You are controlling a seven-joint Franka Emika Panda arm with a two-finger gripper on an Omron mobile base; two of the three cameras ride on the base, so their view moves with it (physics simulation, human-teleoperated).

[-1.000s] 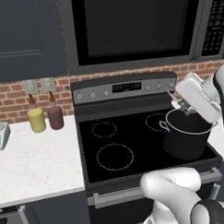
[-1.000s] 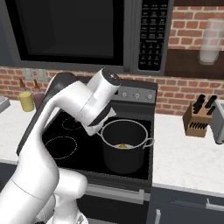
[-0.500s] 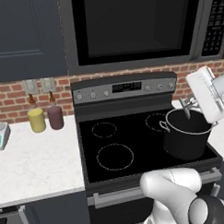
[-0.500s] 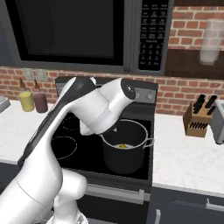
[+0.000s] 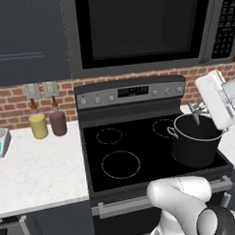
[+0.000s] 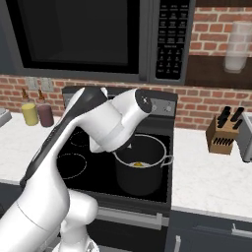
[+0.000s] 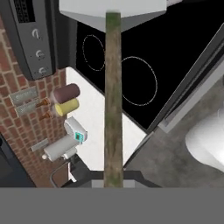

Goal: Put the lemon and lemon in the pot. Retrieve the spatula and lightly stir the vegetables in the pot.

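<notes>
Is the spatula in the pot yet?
Yes: the spatula dips past the pot rim, gripper shut on its handle.

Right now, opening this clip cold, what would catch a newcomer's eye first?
The white arm bent over the dark pot on the stove's front right burner, with something yellow at the pot's bottom. In the hand view, the spatula runs straight up from the shut gripper. Left on the counter stand a yellow jar and a maroon jar.

Claw — clamped, angled downward

Brick wall, black stove, microwave
</notes>
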